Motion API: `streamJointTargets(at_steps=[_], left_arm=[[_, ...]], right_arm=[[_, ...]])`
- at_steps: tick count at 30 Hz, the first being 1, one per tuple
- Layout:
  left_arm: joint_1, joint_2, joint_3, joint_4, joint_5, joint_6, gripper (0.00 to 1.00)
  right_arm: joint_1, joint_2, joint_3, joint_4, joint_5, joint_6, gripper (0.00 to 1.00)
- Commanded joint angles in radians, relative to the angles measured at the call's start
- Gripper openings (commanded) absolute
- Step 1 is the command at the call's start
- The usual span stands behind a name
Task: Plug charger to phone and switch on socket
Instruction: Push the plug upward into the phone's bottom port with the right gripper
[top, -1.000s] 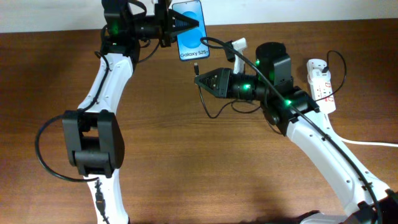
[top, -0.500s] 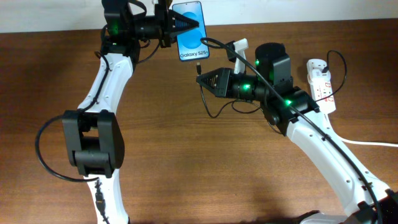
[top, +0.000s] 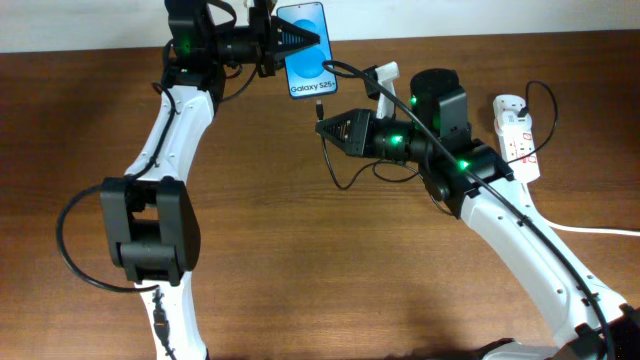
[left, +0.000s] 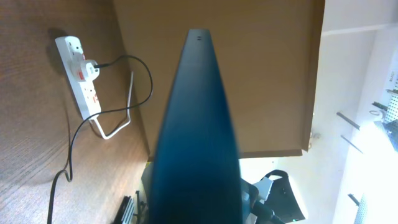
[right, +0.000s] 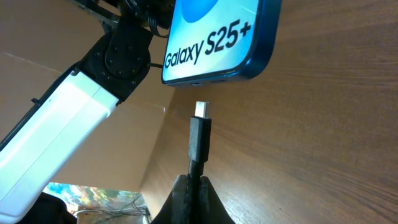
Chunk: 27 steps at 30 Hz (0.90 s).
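Observation:
My left gripper is shut on the phone, a blue-screened handset reading "Galaxy S25+", held above the table's far edge; the left wrist view shows it edge-on. My right gripper is shut on the charger, a thin black cable with a small connector tip. In the right wrist view the tip sits just below the phone's bottom edge, apart from it by a small gap. The socket, a white strip with red switches and a white plug, lies at the right; it also shows in the left wrist view.
The charger cable loops on the wooden table under my right arm and runs to the strip. A thick white cord leaves the strip toward the right edge. A white wall lies behind the table's far edge.
My right gripper moved the charger tip slightly to the right below the phone's bottom edge one second ago, then held still. The left arm and phone have not moved.

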Motion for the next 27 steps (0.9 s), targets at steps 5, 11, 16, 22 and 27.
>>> streamJointTargets(at_steps=[5, 11, 16, 22, 27], left_arm=[[-0.024, -0.001, 0.018, 0.006, 0.009, 0.021, 0.0], [-0.027, -0.001, 0.018, 0.006, 0.046, 0.028, 0.0], [-0.022, -0.001, 0.017, 0.006, 0.031, 0.036, 0.0], [-0.02, -0.001, 0.018, 0.006, 0.03, 0.051, 0.0], [-0.009, -0.001, 0.017, 0.006, 0.014, 0.058, 0.0]], right_arm=[[0.005, -0.002, -0.005, 0.004, 0.006, -0.014, 0.04], [0.003, -0.002, -0.005, 0.015, 0.009, -0.014, 0.04], [0.003, -0.002, -0.005, 0.0, 0.009, -0.014, 0.04], [0.003, -0.002, -0.005, -0.006, 0.005, -0.014, 0.04], [0.003, -0.002, -0.005, -0.016, 0.005, -0.014, 0.04]])
